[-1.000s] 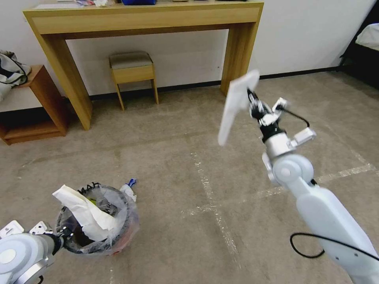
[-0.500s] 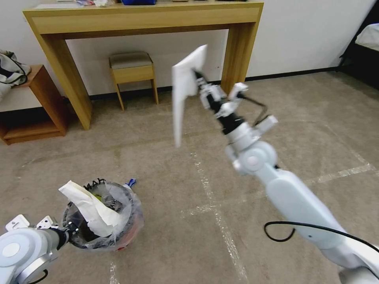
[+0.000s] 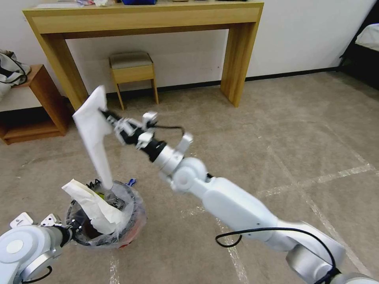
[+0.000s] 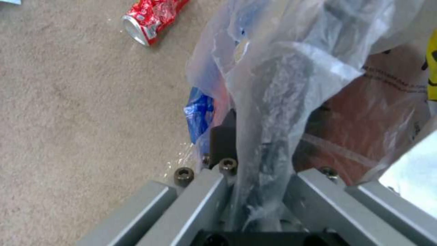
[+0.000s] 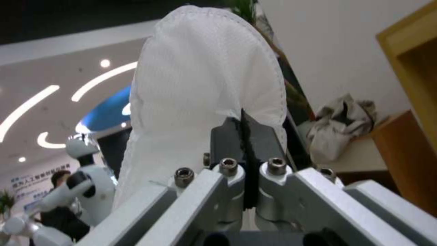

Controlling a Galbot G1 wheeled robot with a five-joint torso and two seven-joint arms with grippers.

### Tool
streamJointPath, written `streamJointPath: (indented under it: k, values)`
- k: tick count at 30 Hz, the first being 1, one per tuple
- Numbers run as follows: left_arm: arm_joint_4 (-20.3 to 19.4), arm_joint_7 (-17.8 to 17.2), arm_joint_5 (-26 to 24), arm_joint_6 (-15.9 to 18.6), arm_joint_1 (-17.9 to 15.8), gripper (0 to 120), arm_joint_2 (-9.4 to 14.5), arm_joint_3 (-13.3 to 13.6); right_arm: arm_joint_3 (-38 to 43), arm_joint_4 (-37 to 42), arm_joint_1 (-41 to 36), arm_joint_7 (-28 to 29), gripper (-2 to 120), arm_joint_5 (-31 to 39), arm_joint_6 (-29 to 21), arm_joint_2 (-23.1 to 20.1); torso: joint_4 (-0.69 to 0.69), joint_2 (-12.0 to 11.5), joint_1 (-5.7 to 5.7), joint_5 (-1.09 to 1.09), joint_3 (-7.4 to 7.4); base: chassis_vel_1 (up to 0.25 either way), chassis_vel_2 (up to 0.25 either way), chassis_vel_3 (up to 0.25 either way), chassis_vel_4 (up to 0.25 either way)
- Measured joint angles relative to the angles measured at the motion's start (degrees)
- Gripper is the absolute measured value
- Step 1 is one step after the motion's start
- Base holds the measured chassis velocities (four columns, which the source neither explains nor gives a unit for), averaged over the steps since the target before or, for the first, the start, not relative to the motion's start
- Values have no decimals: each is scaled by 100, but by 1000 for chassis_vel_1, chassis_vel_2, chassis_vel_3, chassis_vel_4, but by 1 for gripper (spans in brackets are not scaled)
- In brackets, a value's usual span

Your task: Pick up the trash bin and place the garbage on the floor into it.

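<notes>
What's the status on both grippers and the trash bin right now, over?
Left gripper shut on the trash bin rim and liner. Right gripper shut on a white slipper, its tip hanging over the bin. Red soda can on the floor.

Your right claw pinches a white slipper-shaped piece

You see its two dark fingers pressed together on the edge of the white stitched fabric piece, which rises above the claw. Beyond it sit a white wall, a wooden table leg, and a grey-white bundle of clothes on a low wooden shelf.
</notes>
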Motion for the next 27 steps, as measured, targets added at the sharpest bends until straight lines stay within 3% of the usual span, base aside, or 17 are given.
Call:
streamJointPath:
  k: [27]
  values:
    - [-131, -13, 49, 16, 102, 0, -100, -14, -363, -1053, -618, -252, 0, -1095, 405, 507, 0, 0, 0, 2, 0, 0, 0, 0, 0]
